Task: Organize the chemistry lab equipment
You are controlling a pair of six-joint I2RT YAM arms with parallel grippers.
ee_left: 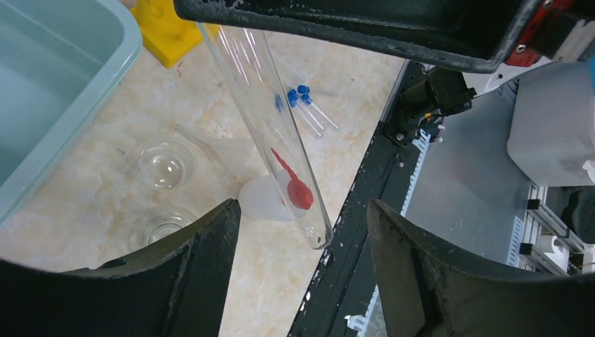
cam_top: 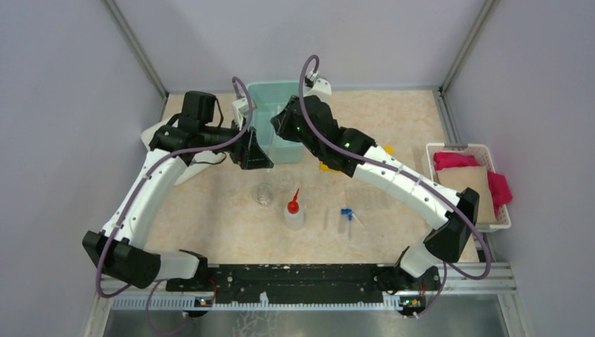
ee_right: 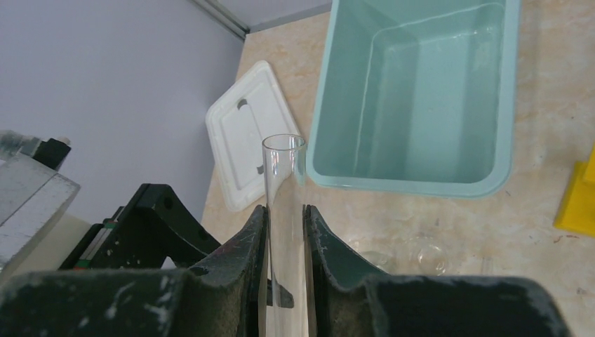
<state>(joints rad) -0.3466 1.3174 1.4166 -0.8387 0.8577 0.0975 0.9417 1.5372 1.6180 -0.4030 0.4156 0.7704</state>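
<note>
Squeeze bottle: the translucent squeeze bottle [cam_top: 294,210] stands upright on the table [cam_top: 393,119], nearest the arm bases, red nozzle up, apart from both grippers.
Test tubes: the slim blue-capped test tubes [cam_top: 346,214] lie flat just to the right of the bottle, touched by neither gripper.
Glass cups: the glass cups [cam_top: 264,193] sit upright just beyond the bottle, near the left gripper but not touching it.
Left gripper: the left gripper [ee_left: 302,210] hangs over the cups with its fingers [ee_left: 210,253] spread wide and nothing between them in contact.
Large clear tube: the large clear tube [ee_left: 281,140] slants across the left wrist view. Its free end lies in the gap between the left fingers, clear of both.
Right gripper: the right gripper [ee_right: 284,210] faces the left one at close range. It pinches the tube between its fingers [ee_right: 249,246], with the open mouth sticking out past the tips.
Yellow rack: the yellow rack [cam_top: 324,166] rests on the table under the right arm, mostly hidden.
Teal bin: the teal bin [ee_right: 414,182] stands just beyond both grippers.
White lid: the white lid [ee_right: 249,133] lies flat left of the bin.
White basket: the white basket [cam_top: 484,147] with pink and brown cloths sits at the right edge, well apart.
</note>
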